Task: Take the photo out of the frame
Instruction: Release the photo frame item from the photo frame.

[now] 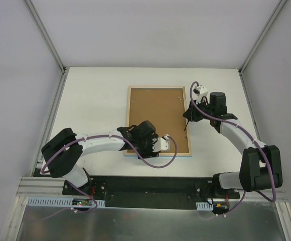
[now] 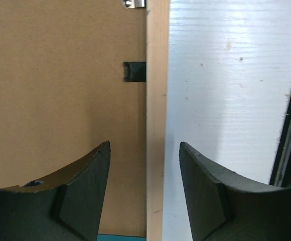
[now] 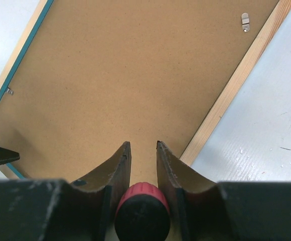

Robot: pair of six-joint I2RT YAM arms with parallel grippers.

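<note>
No sunset photo in view; it is presumably under the backing of the large rectangular frame (image 1: pixel 158 113). The frame lies face down mid-table, brown fibreboard back up, pale wood rim, turquoise front only a sliver at the edges.

Likely step: freeing the back's retaining tabs. To do it well, get the driver tip under a tab like the small black tab (image 2: pixel 134 72) at the rim. Lever gently, don't gouge the board, and pin the rim with the other arm.

Left gripper (image 2: pixel 144 145) sits at the frame's 7 o'clock corner, fingers well apart, straddling the rim, holding nothing. Right gripper (image 3: pixel 143 144) is over the 3 o'clock edge, clamped around the red-handled screwdriver (image 3: pixel 140 211). Silver metal retaining clips sit near the rim. White table (image 1: pixel 95 100) underneath.
</note>
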